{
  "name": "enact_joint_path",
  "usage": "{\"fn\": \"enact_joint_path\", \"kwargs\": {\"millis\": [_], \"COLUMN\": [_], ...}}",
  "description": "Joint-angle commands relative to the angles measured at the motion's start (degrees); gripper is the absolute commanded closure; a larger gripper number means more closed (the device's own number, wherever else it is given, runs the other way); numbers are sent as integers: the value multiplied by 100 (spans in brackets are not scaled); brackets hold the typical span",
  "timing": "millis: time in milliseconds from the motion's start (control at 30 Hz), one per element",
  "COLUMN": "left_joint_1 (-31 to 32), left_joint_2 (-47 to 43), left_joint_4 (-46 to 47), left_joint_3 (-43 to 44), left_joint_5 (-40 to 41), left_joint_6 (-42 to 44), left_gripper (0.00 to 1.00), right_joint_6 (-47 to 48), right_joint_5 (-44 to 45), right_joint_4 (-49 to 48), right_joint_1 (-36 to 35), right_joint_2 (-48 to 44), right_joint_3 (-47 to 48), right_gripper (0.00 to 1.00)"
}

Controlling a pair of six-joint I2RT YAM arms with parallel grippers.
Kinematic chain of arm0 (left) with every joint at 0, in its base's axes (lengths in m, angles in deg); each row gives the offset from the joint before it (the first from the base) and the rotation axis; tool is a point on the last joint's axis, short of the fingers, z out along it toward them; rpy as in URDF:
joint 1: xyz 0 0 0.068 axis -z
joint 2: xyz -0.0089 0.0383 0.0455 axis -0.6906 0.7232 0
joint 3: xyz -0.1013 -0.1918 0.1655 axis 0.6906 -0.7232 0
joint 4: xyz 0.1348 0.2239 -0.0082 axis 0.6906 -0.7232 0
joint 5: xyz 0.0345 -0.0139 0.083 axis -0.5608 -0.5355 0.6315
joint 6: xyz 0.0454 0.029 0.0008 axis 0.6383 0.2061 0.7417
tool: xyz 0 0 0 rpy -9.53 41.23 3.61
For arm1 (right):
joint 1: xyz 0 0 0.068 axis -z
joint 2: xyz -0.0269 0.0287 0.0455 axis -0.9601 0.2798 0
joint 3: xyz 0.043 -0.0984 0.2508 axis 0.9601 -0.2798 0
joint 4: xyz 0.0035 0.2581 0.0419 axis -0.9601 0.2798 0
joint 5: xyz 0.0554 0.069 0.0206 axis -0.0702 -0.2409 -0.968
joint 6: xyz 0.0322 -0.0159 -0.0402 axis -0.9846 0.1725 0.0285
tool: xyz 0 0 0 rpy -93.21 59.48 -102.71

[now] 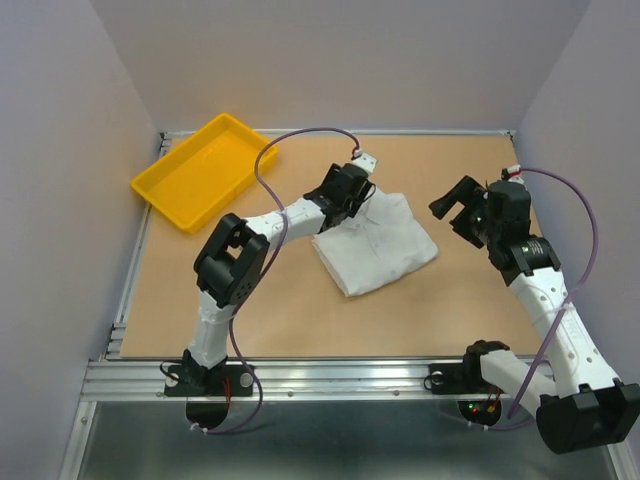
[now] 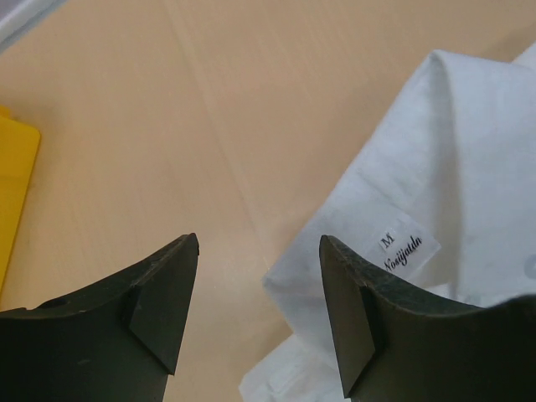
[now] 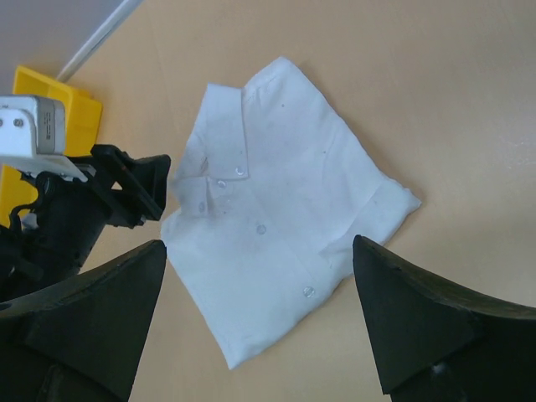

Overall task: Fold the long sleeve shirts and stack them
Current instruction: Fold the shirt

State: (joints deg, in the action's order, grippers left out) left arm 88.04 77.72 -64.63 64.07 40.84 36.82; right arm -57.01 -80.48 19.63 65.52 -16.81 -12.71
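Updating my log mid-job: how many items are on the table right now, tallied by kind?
white shirt: 1
yellow tray: 1
Total: 2

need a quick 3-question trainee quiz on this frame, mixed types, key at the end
1. Fill in: the left hand and the right hand both have their jaws ___.
2. Which letter is printed on the label of the shirt? A) S B) M C) L
3. True or false: the right hand grips the shirt.
Key: 1 open; 2 B; 3 false.
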Motion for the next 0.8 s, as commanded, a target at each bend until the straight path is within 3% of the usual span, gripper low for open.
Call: {"fn": "enact_joint_path", "kwargs": {"millis": [0,233,467,500,667,767], "left_joint_1": [-375,-832,-1254,-1263,-1272,-1272], "left_joint_2": [36,-516,-1931,-1993,-2004,-1837], "left_joint_4": [-323,-762,-552,-430,-25,204], "left_joint_3": [440,310,-1342,-1657,-2257,-2406], "left_joint_5": [-392,-936,-2361,-2727,-3056,-3012], "left_joint_6": [-624,-1765,-2829,-2926,-3523,-3708], "left_gripper": [29,28,28,28,29,38], "right_joint_6": [440,739,731,687,450,353], "right_joint_5": [-221,-1126,-2180,-2260,-2856,-3165], "right_joint_4": [-201,-227,-815,-920,-1719,-2071], "right_joint_1": [49,41,32,41,-82,-379], "right_joint_2": [72,783,1495,1574,1978,2190], "right_joint_3": [223,390,303,242,-5,-66], "right_gripper": [3,5,15,16,24,28]}}
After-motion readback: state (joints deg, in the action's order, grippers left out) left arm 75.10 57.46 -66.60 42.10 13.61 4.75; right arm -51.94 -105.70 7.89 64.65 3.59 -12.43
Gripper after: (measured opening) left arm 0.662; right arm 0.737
